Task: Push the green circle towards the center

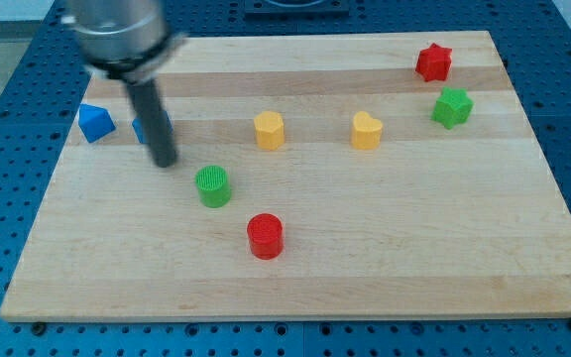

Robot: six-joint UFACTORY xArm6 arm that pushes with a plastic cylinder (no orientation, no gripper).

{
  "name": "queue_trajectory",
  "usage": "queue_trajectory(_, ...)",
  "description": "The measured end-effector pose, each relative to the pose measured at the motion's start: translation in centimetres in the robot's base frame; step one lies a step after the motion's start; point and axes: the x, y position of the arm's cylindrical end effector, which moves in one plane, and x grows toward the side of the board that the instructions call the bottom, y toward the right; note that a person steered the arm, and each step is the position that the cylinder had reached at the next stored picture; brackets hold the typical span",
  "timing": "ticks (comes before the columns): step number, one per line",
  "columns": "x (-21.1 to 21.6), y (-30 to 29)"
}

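Standing on the desk (pixel 107 288), the green circle (pixel 213 186) is found left of centre, my tip (pixel 166 163) just up-left of it and apart; no gripper is fitted. A rightward push is advised, the red circle (pixel 265 236) being avoided

Pale wooden board (pixel 385 248), smooth, matt, lengthwise grain in joined strips; green circle (pixel 212 185) and red cylinder (pixel 265 236), matt plastic with finely ribbed tops; dark rod ending in my tip (pixel 166 163), dull sheen, metal-looking; blue perforated table (pixel 8 89), matt
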Motion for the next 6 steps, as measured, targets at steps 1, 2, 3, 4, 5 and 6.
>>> queue_trajectory(1,7.4,4.8)
queue_trajectory(2,7.7,15.3)
queue_trajectory(3,7.3,11.7)
queue_trajectory(4,7.3,4.3)
queue_trajectory(5,5.2,8.7)
queue_trajectory(6,3.9,10.8)
